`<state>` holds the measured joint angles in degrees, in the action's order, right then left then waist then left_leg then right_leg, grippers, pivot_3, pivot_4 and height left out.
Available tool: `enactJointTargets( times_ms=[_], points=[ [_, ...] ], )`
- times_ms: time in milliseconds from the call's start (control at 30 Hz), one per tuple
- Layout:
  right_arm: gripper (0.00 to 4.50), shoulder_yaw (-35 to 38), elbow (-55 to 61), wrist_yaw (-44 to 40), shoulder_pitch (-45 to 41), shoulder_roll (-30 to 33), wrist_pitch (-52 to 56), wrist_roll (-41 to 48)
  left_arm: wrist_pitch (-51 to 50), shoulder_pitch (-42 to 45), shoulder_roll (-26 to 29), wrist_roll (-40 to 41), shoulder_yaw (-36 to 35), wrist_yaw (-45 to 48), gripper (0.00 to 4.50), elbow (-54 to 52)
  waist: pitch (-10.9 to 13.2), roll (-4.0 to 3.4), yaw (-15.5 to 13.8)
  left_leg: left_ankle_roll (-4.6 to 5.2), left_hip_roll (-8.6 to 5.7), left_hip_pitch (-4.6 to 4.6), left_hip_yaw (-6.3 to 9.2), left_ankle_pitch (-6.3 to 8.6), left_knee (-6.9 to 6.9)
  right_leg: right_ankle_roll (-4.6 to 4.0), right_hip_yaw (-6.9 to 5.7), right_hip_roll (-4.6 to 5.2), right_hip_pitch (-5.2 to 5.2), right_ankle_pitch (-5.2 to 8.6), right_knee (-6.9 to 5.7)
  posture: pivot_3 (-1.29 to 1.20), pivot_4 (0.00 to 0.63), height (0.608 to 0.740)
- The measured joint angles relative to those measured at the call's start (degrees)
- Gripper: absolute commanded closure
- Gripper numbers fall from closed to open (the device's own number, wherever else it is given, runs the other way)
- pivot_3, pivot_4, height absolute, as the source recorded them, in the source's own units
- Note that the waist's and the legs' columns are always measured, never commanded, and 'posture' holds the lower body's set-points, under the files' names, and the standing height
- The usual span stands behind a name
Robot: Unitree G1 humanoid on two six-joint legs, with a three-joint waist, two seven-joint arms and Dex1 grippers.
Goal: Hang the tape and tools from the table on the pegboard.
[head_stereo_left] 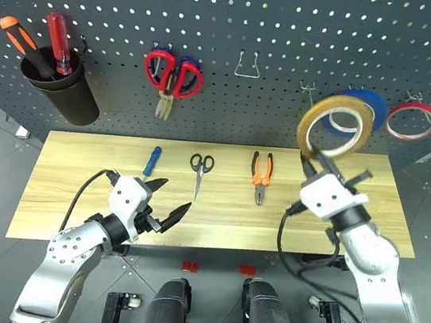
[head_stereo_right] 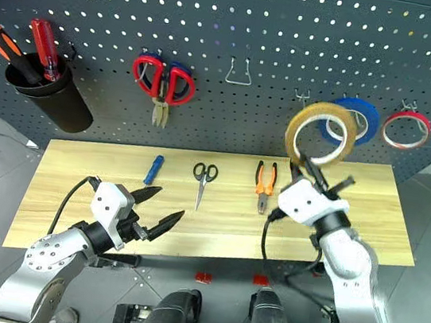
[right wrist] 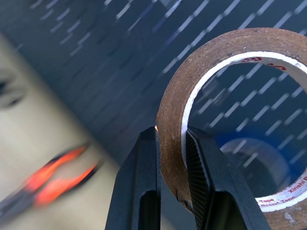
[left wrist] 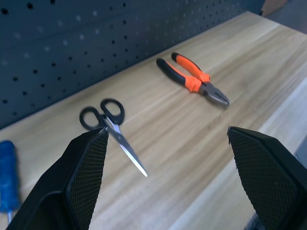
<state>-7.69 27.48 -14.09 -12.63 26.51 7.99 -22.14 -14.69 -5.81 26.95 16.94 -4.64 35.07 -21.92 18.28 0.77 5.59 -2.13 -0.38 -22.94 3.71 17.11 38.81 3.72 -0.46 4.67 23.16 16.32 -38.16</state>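
Tape (head_stereo_left: 334, 128) upright, face toward pegboard (head_stereo_left: 283, 26)

From my seat, the tan tape roll (head_stereo_left: 334, 128) covers part of the blue tape roll (head_stereo_left: 365, 107) hanging on the pegboard (head_stereo_left: 232, 43). In the right wrist view the roll's rim runs off the edge, and the pliers (right wrist: 50, 179) are a motion-smeared orange streak. The screwdriver shafts sink into the black cup (head_stereo_left: 63, 88). The left wrist view crops the blue screwdriver (left wrist: 7, 177).
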Motion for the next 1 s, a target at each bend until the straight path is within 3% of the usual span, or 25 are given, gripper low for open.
enactJointTargets(
  times_ms=[400,633,1000],
  points=[
    [4.05,-0.44,-25.6,-1.35,-12.44,-1.71,-9.37,3.76,-0.02,1.74,-0.36,1.19,-0.18,0.0,0.31,0.76,0.0,0.0,0.58,0.1,0.03,-0.07,-0.16,-0.06,0.03,-0.03,0.06,0.06,0.07,-0.01,-0.04,-0.18,0.304,0.74],
    [4.05,-0.44,-28.51,-1.55,-14.09,-1.7,-12.72,3.7,0.23,2.65,-0.35,3.33,-0.19,1.79,0.31,0.7,0.0,0.0,0.58,0.06,0.03,-0.06,-0.17,-0.08,0.04,-0.03,0.07,0.07,0.07,-0.01,-0.05,-0.18,0.3,0.74],
    [4.05,-0.39,-28.75,-1.9,-14.11,-1.69,-13.12,3.59,-0.04,12.03,-2.32,3.41,-0.07,-1.01,0.31,-1.29,-0.01,0.01,0.58,0.02,0.02,-0.07,-0.23,-0.11,0.11,-0.02,0.08,0.08,0.07,-0.01,-0.12,-0.18,0.281,0.74]
  ],
)
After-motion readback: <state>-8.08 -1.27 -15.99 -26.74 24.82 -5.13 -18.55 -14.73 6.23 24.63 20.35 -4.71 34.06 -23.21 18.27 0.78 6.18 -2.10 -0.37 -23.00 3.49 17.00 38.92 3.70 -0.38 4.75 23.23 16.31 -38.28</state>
